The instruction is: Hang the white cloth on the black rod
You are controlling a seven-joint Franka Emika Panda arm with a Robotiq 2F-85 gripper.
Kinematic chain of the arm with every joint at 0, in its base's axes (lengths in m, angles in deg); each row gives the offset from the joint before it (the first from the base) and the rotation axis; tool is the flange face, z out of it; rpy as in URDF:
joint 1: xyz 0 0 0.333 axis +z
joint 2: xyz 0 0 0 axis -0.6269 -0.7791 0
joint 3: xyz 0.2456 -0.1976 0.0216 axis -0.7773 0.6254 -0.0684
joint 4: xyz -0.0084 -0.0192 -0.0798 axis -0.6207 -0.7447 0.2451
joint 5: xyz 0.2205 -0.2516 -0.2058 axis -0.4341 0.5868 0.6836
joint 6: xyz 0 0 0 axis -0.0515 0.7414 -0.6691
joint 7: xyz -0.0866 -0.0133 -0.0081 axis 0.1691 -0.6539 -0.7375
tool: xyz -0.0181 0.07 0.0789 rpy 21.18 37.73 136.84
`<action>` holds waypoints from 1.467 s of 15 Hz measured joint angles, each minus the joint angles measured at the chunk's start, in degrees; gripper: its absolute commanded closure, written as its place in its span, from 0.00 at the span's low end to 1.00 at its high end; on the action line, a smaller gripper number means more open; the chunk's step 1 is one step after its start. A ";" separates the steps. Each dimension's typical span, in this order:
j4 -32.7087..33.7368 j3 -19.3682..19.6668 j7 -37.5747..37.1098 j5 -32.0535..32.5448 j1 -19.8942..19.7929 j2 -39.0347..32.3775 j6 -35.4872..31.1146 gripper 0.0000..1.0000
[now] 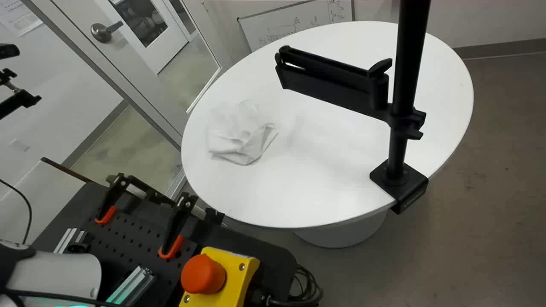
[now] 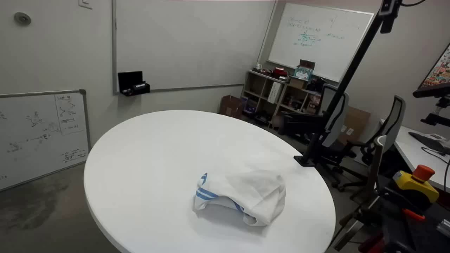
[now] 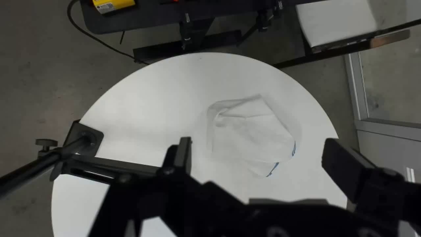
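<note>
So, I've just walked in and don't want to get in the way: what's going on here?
A robot gripper hangs open over the white table, holding nothing. The white cloth lies crumpled on that table. It's meant to go on the black rod mounted at the table's edge, but no cloth hangs there yet.

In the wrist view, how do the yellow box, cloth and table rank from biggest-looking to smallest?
1. Table
2. Cloth
3. Yellow box, cut off by the picture's edge; only its visible part is ranked.
</note>
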 measured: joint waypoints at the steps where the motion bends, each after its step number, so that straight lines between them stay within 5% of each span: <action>1: 0.00 0.00 0.00 0.00 0.00 0.00 -0.01 0.00; 10: -3.70 -5.12 0.02 1.96 0.59 -3.49 -2.67 0.00; 22: -12.79 -14.12 -1.11 7.98 5.63 -15.97 -24.49 0.00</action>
